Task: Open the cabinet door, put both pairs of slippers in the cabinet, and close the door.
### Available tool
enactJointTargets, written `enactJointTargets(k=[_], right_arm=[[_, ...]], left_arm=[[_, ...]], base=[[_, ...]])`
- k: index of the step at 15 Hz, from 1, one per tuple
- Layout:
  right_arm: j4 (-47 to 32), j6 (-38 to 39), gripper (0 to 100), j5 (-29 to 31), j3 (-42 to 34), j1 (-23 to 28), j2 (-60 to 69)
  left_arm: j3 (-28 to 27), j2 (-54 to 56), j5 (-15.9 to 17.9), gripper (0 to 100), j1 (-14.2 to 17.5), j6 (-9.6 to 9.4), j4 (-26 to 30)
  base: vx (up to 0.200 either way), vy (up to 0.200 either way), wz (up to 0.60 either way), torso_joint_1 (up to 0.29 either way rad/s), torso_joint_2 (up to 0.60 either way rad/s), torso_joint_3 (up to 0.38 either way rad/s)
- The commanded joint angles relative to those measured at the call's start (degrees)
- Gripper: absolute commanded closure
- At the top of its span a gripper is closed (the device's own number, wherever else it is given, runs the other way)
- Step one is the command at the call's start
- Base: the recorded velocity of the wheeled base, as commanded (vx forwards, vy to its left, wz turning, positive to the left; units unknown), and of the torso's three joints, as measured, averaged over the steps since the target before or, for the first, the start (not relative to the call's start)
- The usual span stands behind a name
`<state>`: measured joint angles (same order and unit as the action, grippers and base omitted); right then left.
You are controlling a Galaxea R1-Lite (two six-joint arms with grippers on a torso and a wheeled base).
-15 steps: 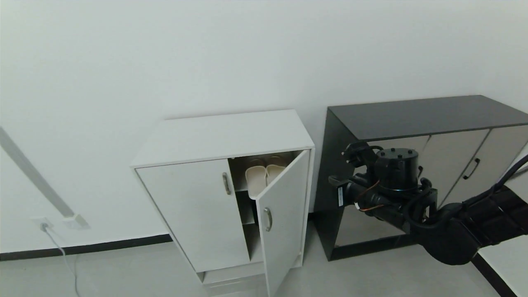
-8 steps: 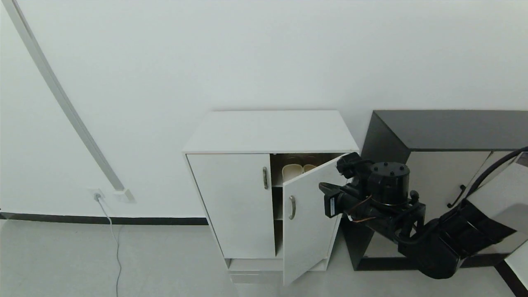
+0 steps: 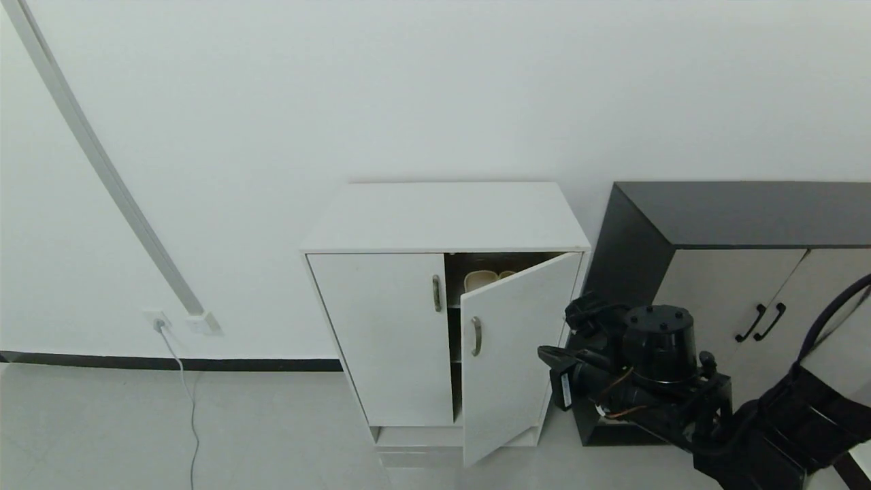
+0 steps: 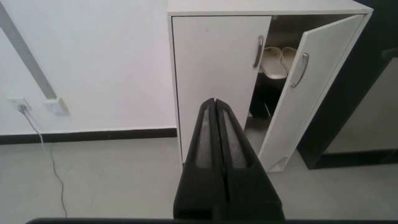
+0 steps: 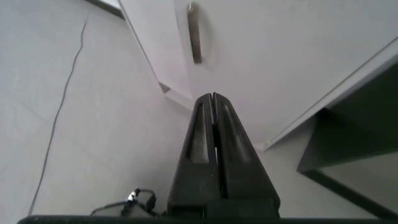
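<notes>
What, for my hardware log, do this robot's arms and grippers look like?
The left gripper and right gripper are black, each with two long tapering fingers bearing greyish panels. The right arm is black and bulky, with a round bolt-studded joint cap, thin reddish wires, a white label and a thick black cable.

Black right gripper (image 5: 213,98), screw-studded wrist cap (image 3: 657,325)

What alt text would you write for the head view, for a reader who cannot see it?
A white cabinet stands against the wall, its right door partly open, showing pale slippers high inside. The robot's right arm is beside that door, in front of a black cabinet.
</notes>
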<state>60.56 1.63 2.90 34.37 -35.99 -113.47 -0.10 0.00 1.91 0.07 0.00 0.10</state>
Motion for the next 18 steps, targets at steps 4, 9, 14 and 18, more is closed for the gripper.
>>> enactJointTargets(k=[4,9,14,18], right_arm=[[0.78,0.39,100,0.09,-6.42,-2.25,2.99],[2.72,1.18,100,0.00,-7.73,-2.51,1.50],[2.89,4.52,100,-1.50,-4.66,-2.33,-1.84],[2.89,4.52,100,-1.32,-0.97,-2.07,-5.62]], left_arm=[[0.01,0.00,0.02,100,0.01,0.00,-0.01],[0.01,0.00,0.02,100,0.01,0.00,-0.01],[0.01,0.00,-0.07,100,0.01,0.09,-0.01],[0.01,0.00,-0.07,100,0.01,0.18,-0.01]], base=[[0.200,0.000,0.00,-0.007,0.00,0.008],[0.200,0.000,0.00,0.004,0.00,0.005],[0.000,0.000,0.00,0.000,0.00,0.000],[0.000,0.000,0.00,0.000,0.00,0.000]])
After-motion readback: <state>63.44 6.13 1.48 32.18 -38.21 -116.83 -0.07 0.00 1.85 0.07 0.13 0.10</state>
